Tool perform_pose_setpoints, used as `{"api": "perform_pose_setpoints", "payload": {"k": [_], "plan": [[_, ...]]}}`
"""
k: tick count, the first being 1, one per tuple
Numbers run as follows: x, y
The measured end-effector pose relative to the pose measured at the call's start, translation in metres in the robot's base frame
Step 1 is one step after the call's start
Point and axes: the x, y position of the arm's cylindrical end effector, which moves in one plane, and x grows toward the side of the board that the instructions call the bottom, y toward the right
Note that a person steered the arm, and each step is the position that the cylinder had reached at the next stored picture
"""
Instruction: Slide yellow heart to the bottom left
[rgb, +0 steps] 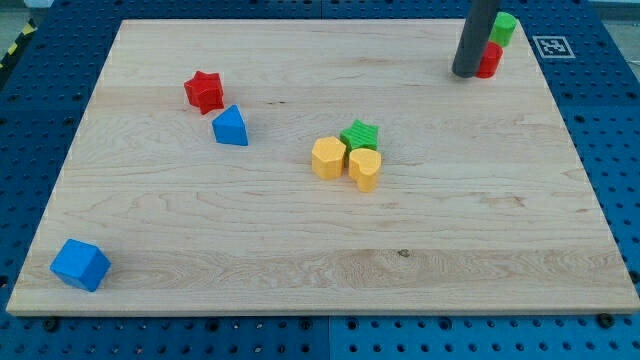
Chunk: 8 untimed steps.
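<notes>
my tip (465, 73) at the view's top right – touching red block (489, 61) (no gripper), yellow heart (365, 168) mid-board

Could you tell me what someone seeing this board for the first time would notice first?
Probably the tight cluster near the board's middle: a yellow hexagon, a yellow heart and a green star pressed together. Next, my tip at the view's top right, beside a red block and a green block, far from the heart. A blue cube sits alone at the bottom left, with a red star and blue triangle at upper left.
</notes>
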Motion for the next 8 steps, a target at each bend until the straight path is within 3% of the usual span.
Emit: {"api": "perform_pose_setpoints", "payload": {"k": [2,4,7,8], "plan": [[0.013,-0.002],[0.116,-0.057],[0.169,-0.195],[0.171,-0.209]]}}
